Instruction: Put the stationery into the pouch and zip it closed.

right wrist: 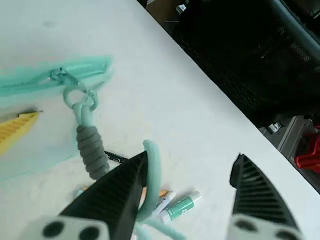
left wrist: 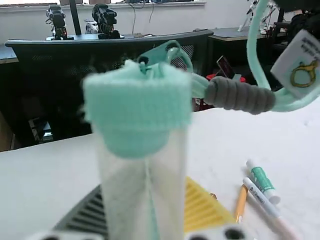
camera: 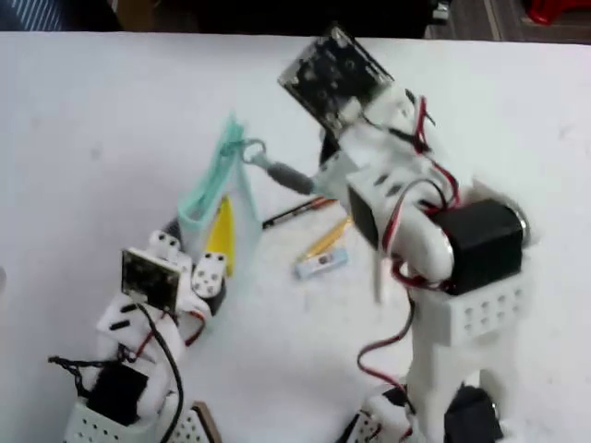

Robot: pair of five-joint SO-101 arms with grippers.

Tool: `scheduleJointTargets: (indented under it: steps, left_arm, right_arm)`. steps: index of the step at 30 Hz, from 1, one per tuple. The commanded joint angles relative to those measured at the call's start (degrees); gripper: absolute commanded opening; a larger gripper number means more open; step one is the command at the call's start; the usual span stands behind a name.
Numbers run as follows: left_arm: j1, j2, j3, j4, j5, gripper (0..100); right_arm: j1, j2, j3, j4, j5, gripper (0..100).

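Bare table (camera: 92,120) lies open left of the pouch (camera: 212,185); on its other side the strap (camera: 286,175), pens (camera: 323,243) and right arm (camera: 406,212) crowd the way

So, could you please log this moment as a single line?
left gripper: shut on pouch | right gripper: open beside pouch strap | pens: on table, outside pouch

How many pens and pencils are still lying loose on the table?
4. A black pen, an orange pencil, a white pen and a green-and-white marker lie close together on the table beside the pouch. Others may be hidden.
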Motion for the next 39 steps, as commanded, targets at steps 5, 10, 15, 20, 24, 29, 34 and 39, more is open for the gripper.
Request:
scheduleJointTargets:
  steps: [5,10,15,20,24,29,34,39]
  left_arm:
    - [-3.74,-0.4,-0.53,2.9,0.18,2]
    - [-7.69,-0.4,0.0,3.43,0.35,2]
    - [-7.52,-0.4,0.0,5.71,0.18,3]
    - [-8.4,-0.4,2.37,1.58,0.09,3]
    - [-10.77,-0.4,4.04,-1.32,0.44,3]
    - [-10.68,-0.4,4.13,-1.14,0.44,3]
    - [-7.78,-0.4,3.78,1.93,0.44,3]
    - [-7.08,-0.4,-1.14,10.02,2.29,15]
  right_arm:
    - [-4.18,-2.59,17.49,1.54,0.7,24.0]
    - [-4.26,-2.59,22.51,1.63,0.79,24.1]
    - [-8.04,-2.59,28.31,1.71,0.44,24.4]
    - [-15.08,-2.86,34.73,1.8,0.35,30.7]
    - [-20.0,-7.43,37.63,1.8,0.88,35.1]
    - [-21.41,-17.98,35.69,-1.98,0.26,33.6]
    - [-15.87,-24.04,31.91,-16.66,-9.49,25.5]
    - [-12.0,-22.9,31.91,-25.19,-18.73,18.5]
